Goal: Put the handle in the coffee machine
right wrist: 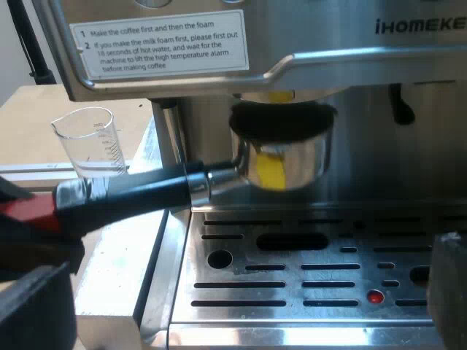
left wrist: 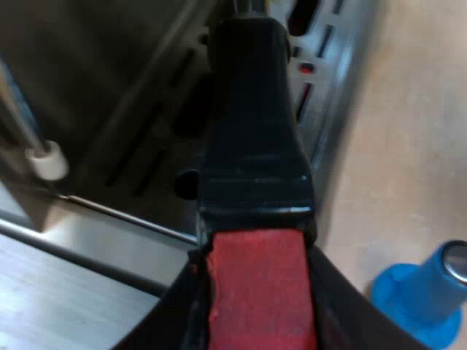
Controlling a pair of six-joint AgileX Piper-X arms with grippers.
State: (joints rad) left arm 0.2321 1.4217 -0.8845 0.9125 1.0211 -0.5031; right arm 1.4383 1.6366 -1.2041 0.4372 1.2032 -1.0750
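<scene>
Here, espresso machine (right wrist: 350, 65): steel front, drip tray (right wrist: 306, 270) below.
Holder (right wrist: 288, 157): metal cup raised just under the brew head; its long handle (right wrist: 139, 193) runs level, outward from the machine.
Left end effector (left wrist: 257, 292): clamped on the handle's red end; the nearer arm.
Right end effector (right wrist: 241, 321): fingers apart, empty, over the tray.
Tamper (left wrist: 423, 295): blue, on the worktop (left wrist: 394, 146).
Hidden: whether the cup's rim is seated or locked.
</scene>
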